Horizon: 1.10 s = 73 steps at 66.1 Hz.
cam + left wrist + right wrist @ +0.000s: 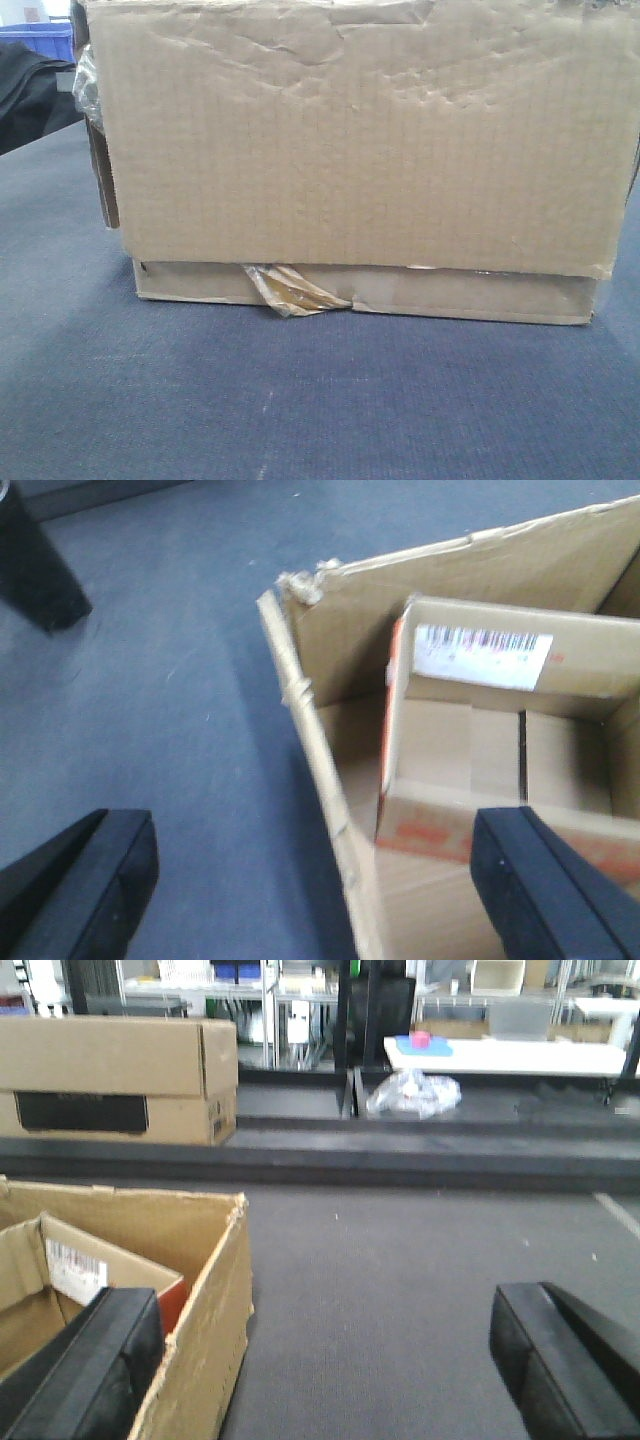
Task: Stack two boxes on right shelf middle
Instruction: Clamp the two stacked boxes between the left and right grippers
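A large brown cardboard box (360,150) with a dented face fills the front view; its thin lower strip (480,295) carries a curl of peeling yellowish tape (290,290). It stands on blue-grey carpet. The left wrist view shows it open-topped (310,740), with a smaller box (500,730) bearing a barcode label and red print inside. My left gripper (315,865) is open, its fingers either side of the big box's left wall. My right gripper (325,1350) is open, one finger over the box's (215,1290) inside, the other over carpet. The shelf is far back in the right wrist view.
A long cardboard box (120,1080) with a black patch lies far back left behind a dark raised step (400,1150). A clear plastic bag (415,1093) and a white table (510,1055) are beyond. A black post (40,570) stands left; a blue crate (40,40) is behind.
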{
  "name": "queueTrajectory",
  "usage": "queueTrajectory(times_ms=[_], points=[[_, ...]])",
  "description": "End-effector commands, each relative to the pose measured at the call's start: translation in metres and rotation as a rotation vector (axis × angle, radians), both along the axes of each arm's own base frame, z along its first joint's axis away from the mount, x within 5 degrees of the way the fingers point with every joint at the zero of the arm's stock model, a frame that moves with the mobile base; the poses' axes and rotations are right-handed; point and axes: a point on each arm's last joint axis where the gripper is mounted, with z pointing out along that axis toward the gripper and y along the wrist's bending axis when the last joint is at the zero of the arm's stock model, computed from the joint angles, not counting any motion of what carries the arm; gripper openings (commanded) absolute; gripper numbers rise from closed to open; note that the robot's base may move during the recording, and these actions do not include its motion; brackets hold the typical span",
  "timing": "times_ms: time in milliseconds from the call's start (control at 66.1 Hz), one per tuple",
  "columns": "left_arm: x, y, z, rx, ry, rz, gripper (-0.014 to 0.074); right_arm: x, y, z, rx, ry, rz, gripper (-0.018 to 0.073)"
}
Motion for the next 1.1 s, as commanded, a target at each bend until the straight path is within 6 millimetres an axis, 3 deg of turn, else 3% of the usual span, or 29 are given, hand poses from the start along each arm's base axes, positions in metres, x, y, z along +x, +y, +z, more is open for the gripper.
queueTrajectory(times_ms=[0,151,272,605,862,1089], points=[[-0.013,0.016,0.002,-0.022,0.013,0.024,0.0532,0.007,0.002,0.003,-0.013,0.04,0.018,0.057],[-0.036,0.038,-0.011,-0.026,0.069,0.063,0.0532,0.024,0.01,0.007,-0.025,0.146,0.074,0.057],[-0.052,0.042,-0.018,-0.021,0.093,0.062,0.0532,0.042,0.017,0.017,-0.042,0.262,0.111,0.057],[-0.042,0.033,-0.028,-0.073,0.147,0.035,0.0532,0.1,0.045,0.048,-0.133,0.576,0.22,0.057],[-0.011,0.018,-0.058,-0.076,0.259,0.02,0.0532,0.162,0.067,0.015,-0.167,0.774,0.242,0.057],[0.006,-0.014,-0.087,-0.036,0.346,-0.048,0.0532,0.193,0.078,-0.016,-0.165,0.889,0.255,0.057]])
